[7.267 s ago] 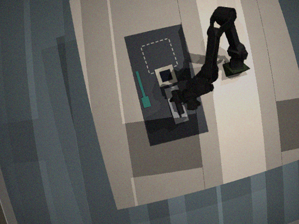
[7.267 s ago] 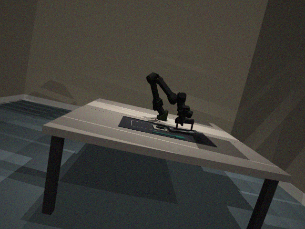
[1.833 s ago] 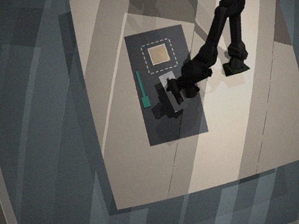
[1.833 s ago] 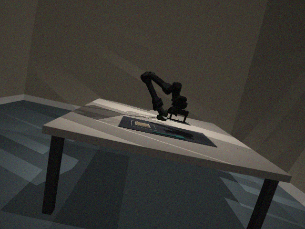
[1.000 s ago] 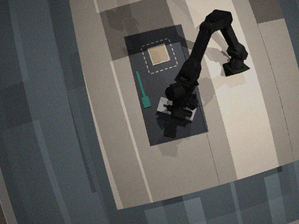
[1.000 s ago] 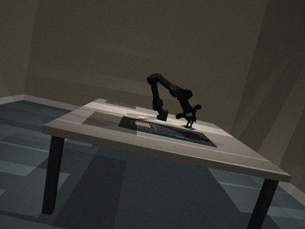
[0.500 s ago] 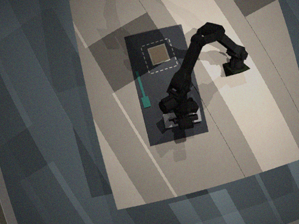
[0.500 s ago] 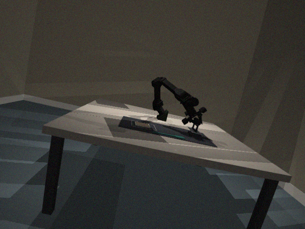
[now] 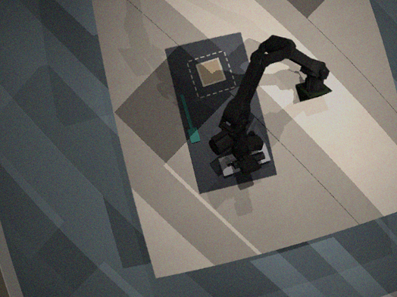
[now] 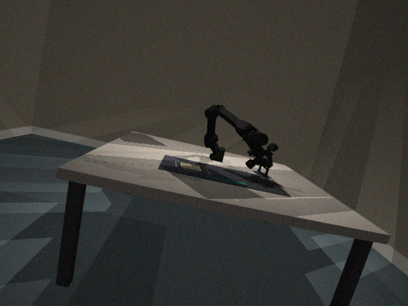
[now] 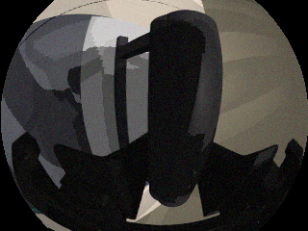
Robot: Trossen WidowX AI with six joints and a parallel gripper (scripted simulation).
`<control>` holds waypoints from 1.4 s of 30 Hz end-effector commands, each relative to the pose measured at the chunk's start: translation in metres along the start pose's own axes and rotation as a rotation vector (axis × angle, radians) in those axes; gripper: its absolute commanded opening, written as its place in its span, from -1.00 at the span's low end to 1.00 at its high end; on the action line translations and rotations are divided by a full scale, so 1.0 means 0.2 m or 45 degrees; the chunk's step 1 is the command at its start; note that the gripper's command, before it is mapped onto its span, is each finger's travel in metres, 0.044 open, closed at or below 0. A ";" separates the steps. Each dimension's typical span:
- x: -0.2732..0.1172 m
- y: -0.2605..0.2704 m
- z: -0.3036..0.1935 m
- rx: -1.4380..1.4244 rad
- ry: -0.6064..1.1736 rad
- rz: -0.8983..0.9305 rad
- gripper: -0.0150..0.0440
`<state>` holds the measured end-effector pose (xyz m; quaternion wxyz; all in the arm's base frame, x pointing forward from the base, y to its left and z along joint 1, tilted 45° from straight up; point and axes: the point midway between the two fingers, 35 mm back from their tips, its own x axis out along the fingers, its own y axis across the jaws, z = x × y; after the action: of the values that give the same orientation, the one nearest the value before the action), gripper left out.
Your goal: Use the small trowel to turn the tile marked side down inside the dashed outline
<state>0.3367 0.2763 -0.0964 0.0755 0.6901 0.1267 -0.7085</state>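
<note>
The tile [image 9: 215, 77] [image 10: 190, 166] lies flat inside the dashed outline [image 9: 224, 52] on the dark mat [image 9: 202, 183] [image 10: 283, 192]. Its upper face is tan with a pale rim; I can make out no mark on it. My gripper [image 9: 242, 165] [image 10: 263, 161] [image 11: 171, 136] is shut on the black handle of a trowel. The trowel's flat grey plate [image 9: 227, 171] [image 11: 101, 87] hangs at the mat's far end from the tile. The plate is partly hidden by the arm in the top view. Any gap under it is hard to judge.
A teal long-handled tool [image 9: 194, 136] [image 10: 241, 183] lies along the mat's left edge, between the tile's end and the trowel. The arm's base [image 9: 302, 96] stands on the pale table [image 9: 318, 167] to the right of the mat. Broad shadows cross the table.
</note>
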 end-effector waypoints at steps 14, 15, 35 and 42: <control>0.07 0.07 -0.01 -0.007 0.005 -0.019 -0.49; 0.07 0.08 -0.01 -0.007 0.005 -0.019 -0.49; 0.11 0.12 -0.01 -0.007 0.005 -0.018 0.53; 0.11 0.12 -0.01 -0.007 0.005 -0.018 0.53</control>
<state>0.3455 0.2550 -0.1193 0.0729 0.6913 0.1301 -0.7070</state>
